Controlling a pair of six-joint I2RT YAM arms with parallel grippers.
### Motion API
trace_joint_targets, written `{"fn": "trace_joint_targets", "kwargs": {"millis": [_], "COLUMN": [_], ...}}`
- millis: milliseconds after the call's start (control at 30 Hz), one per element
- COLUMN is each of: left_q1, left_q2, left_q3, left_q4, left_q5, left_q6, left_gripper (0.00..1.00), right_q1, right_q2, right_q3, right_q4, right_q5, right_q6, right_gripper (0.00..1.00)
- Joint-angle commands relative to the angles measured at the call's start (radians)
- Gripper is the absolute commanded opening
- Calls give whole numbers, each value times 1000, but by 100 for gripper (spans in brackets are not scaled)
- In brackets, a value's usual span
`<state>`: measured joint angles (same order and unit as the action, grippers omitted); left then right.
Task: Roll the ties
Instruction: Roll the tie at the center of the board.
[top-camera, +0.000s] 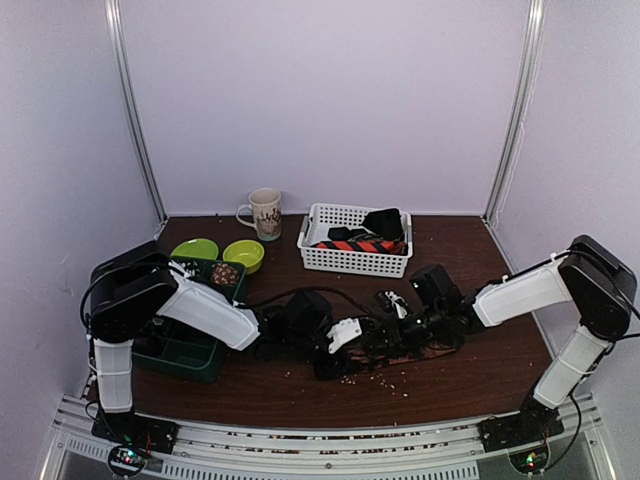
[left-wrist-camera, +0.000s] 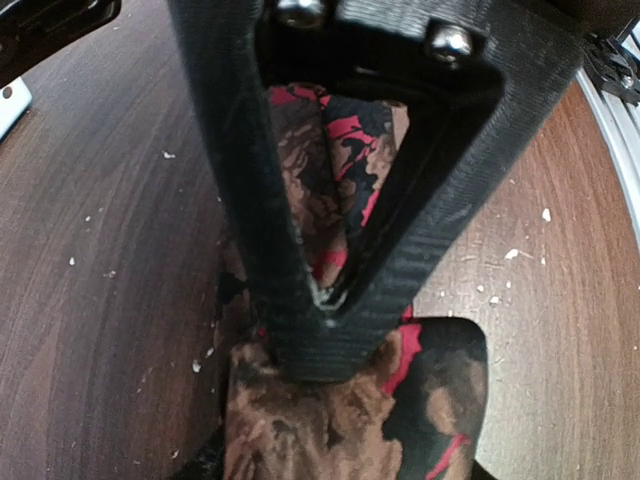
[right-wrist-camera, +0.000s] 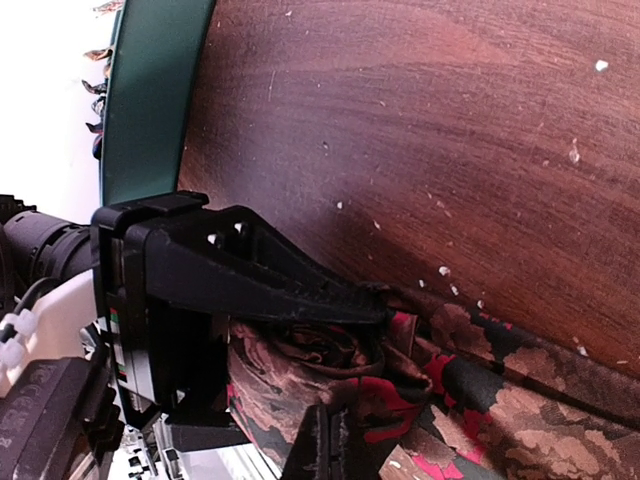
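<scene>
A brown-patterned tie (top-camera: 366, 358) with red and black blotches lies on the dark wood table between both arms. In the left wrist view my left gripper (left-wrist-camera: 320, 335) is shut on it, the fingers meeting in a V with the fabric (left-wrist-camera: 330, 430) pinched at their tips. In the right wrist view my right gripper (right-wrist-camera: 360, 365) is shut on the rolled coil (right-wrist-camera: 300, 370) of the same tie, whose flat length (right-wrist-camera: 520, 410) trails off right. From above, the left gripper (top-camera: 345, 337) and the right gripper (top-camera: 392, 335) almost touch. An orange-red and navy striped tie (top-camera: 365, 245) and a black one (top-camera: 385, 222) lie in the basket.
A white basket (top-camera: 330, 262) stands at the back centre, a mug (top-camera: 265, 213) to its left. Two green bowls (top-camera: 195, 250) (top-camera: 243, 255) and a dark green tray (top-camera: 190, 352) are at the left. The tray's edge shows in the right wrist view (right-wrist-camera: 150, 100). Crumbs dot the table.
</scene>
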<state>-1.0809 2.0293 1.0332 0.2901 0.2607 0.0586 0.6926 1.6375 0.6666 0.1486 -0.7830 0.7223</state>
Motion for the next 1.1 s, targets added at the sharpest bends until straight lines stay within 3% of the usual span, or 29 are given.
{"fn": "trace_joint_targets", "kwargs": {"millis": [0,167,333,567,700,800,900,1067], "left_q1": [6,4,2,-15,-28,-44,-62,-74], "left_q2": [-15,-40,32,142,154,125,93,91], "left_q3": [-26,-126,-153,-107,-102,-92,-67,10], "left_q4": [-42,196,422,594,520,351,175,-35], "left_q5": [-22,41,52,19,-20,-72,-149,-186], "left_q6": [-11,-86,-211,-345,-299,-191,-87,-20], "left_gripper": [54,61,66,57,30,18,15,13], "right_q1": [0,-7,-11,-11,-14,-35,-60,-62], "right_q2": [-1,4,5,2,-8,-34,-81,-129], "right_q3": [-22,-23,-44,-48,-48,-44,-47,-45], "right_q4": [-50,-79,-64,-60,-71,-92,-80,-33], "right_q5": [65,107,111,115,109,97,72,15], "right_q6": [-49,-84,-85,-83,-88,-89,-57,22], "right_gripper": [0,0,0,0,0,0,12,46]}}
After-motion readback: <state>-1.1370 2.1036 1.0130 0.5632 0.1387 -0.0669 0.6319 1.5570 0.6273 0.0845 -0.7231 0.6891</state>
